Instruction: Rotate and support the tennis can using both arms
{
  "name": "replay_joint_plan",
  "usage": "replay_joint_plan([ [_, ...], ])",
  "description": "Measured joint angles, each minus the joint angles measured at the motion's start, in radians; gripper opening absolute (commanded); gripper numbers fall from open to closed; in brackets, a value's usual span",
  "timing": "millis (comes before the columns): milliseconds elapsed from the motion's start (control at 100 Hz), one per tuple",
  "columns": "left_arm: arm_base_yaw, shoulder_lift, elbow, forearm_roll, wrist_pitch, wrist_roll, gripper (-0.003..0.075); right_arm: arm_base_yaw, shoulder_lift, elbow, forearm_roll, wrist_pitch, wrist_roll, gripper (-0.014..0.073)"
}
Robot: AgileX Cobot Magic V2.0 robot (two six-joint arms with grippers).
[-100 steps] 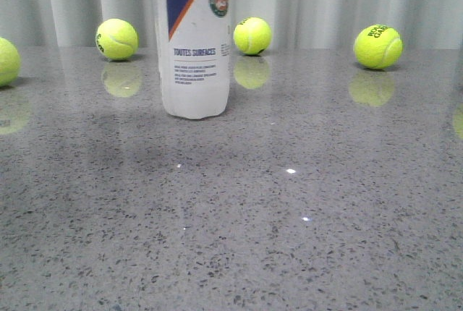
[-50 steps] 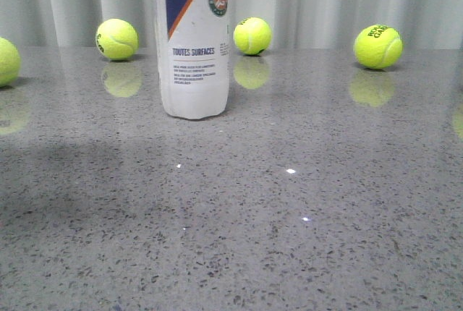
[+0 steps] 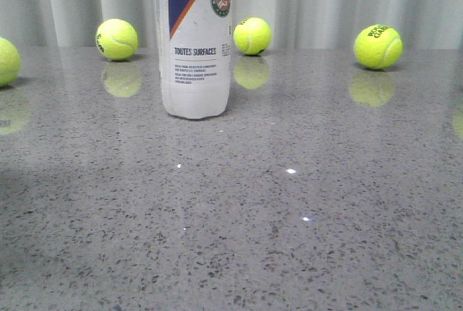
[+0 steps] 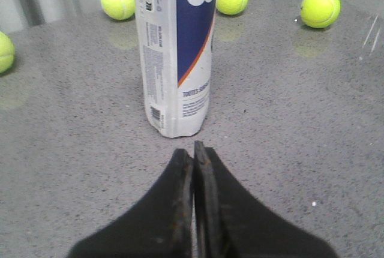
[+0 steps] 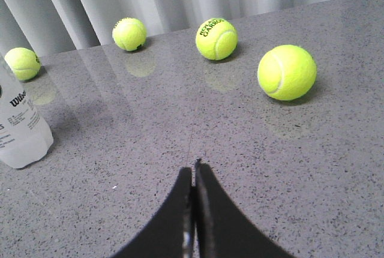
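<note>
The left gripper (image 4: 193, 150) has its fingers pressed together, holding nothing, pointing at the tennis can (image 4: 176, 54) standing upright on the desk (image 4: 288, 120). The right gripper (image 5: 194, 171), fingers also closed, points away from the can.

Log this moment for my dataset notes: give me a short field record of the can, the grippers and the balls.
tennis can: upright on the grey speckled table, white tube with navy panel and "TOUTES SURFACES" text
left gripper: shut, empty, pointed at the can's base, a gap between them
right gripper: shut, empty, off to the can's side, not touching it
tennis balls: four in the front view, one far right, all apart from the can
contact: neither arm touches the can
</note>
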Motion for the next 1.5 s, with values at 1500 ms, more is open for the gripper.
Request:
replay_joint_plan([
  [1500, 0.613, -0.699, 0.589, 0.045, -0.175, -0.05, -0.0021, 0.0, 0.0, 0.0, -0.002, -0.004, 0.0, -0.0066],
])
